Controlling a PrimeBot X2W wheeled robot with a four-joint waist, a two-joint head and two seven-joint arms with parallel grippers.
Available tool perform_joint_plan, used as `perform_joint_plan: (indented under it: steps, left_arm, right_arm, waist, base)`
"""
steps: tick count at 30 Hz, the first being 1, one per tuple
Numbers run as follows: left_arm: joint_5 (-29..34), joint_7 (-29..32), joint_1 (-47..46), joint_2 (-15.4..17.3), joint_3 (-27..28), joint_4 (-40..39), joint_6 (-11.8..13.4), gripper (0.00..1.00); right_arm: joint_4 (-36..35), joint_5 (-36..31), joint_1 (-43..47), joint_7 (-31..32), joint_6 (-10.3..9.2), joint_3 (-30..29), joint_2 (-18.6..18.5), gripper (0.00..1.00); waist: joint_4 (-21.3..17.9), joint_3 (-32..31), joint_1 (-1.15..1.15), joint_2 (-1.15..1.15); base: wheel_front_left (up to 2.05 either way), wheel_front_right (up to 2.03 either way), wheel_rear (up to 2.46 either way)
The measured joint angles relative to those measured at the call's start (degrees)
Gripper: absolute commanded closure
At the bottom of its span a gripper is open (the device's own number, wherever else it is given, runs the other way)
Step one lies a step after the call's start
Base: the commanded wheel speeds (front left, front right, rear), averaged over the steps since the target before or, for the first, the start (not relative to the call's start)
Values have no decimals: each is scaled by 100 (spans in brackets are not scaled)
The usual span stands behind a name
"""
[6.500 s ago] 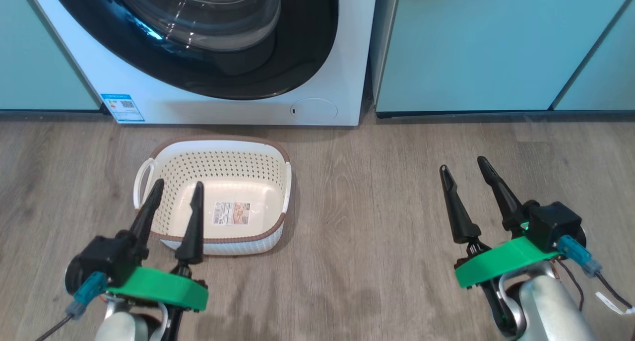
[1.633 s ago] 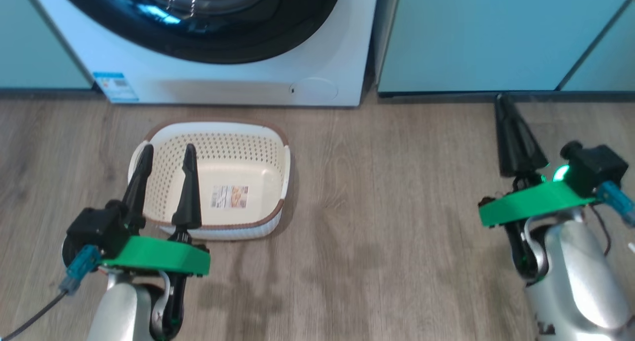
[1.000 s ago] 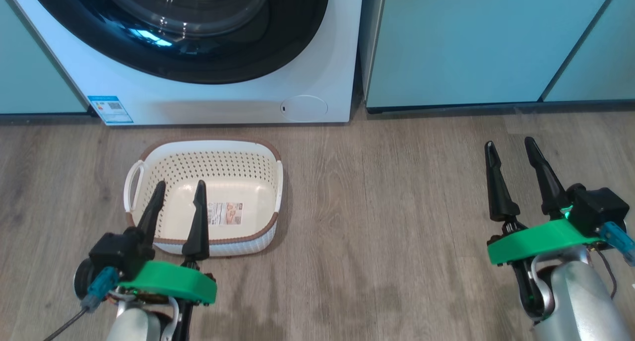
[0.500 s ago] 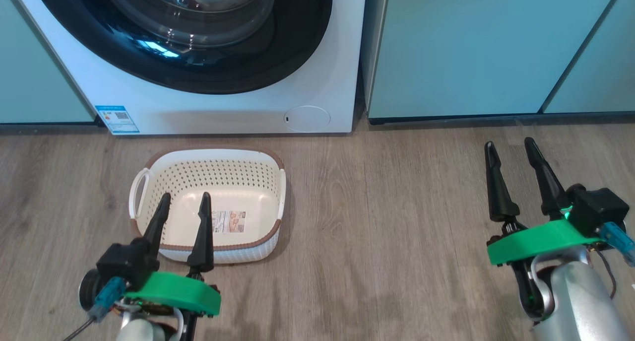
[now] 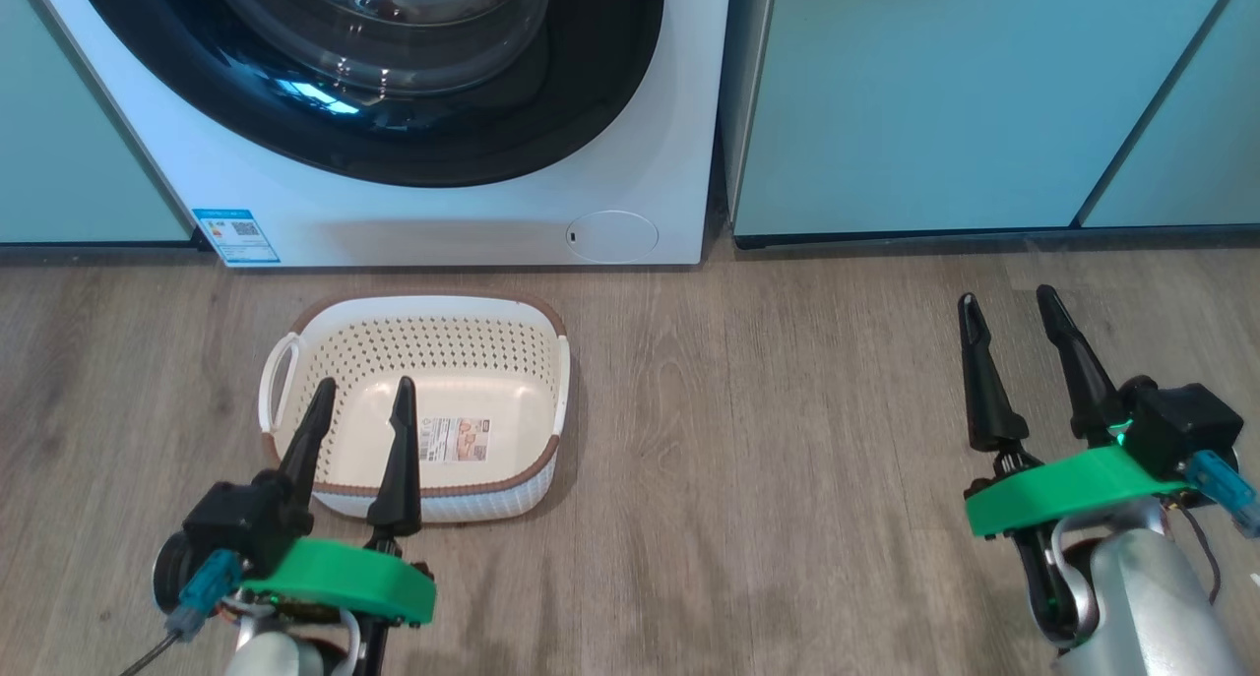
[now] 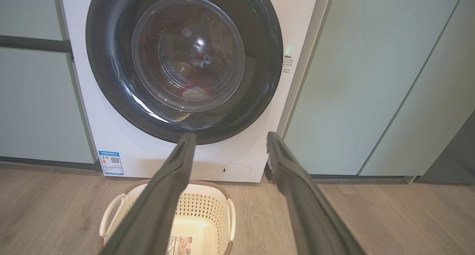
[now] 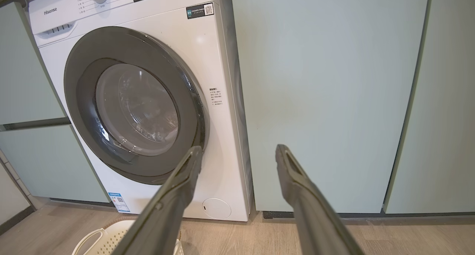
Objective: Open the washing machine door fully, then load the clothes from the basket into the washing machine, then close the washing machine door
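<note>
The white washing machine (image 5: 472, 218) stands at the back with its black-rimmed glass door (image 6: 183, 62) shut against the front. Through the glass, red and white clothes (image 6: 191, 93) lie in the drum. The cream perforated basket (image 5: 423, 356) sits on the floor before the machine, holding nothing but the label on its bottom. My left gripper (image 5: 362, 400) hovers open over the basket's near rim. Off to the right, above bare floor, my right gripper (image 5: 1006, 302) is open too. In the wrist views each gripper (image 6: 227, 136) (image 7: 237, 149) points at the machine front, nothing between the fingers.
Pale teal cabinets (image 5: 965, 95) flank the machine on both sides. A round filter cap (image 5: 612, 236) and a blue sticker (image 5: 236, 235) mark the machine's lower front. Wood-plank floor (image 5: 768, 440) stretches between basket and right gripper.
The head camera has shifted and tilted, so the whole picture moved. The right gripper has moved a little; its fingers stand apart. Both grippers have stayed open over the last second.
</note>
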Motion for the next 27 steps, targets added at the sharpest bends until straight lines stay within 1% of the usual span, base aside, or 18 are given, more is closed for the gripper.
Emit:
perform_joint_plan:
  steps: [12, 13, 19, 27]
  left_arm:
    - [-59, 0, 0, 0, 16, -3, -1, 0]
    - [-70, 0, 0, 0, 19, -7, -21, 100]
    - [-136, 60, 252, -19, -33, 494, -10, 100]
    - [-639, 172, 279, -18, -22, 514, -46, 100]
  right_arm:
    - [-1, -3, 0, 0, 0, 0, 0, 0]
    - [-1, -19, 0, 0, 0, 2, 0, 100]
    - [499, 36, 288, 44, 0, 29, 1, 100]
    - [509, 538, 337, 166, 0, 14, 1, 100]
  waist:
    - [21, 32, 0, 0]
    - [24, 36, 0, 0]
    - [28, 35, 0, 0]
    - [39, 24, 0, 0]
  base:
    - [0, 0, 0]
    - [0, 0, 0]
    - [0, 0, 0]
    - [0, 0, 0]
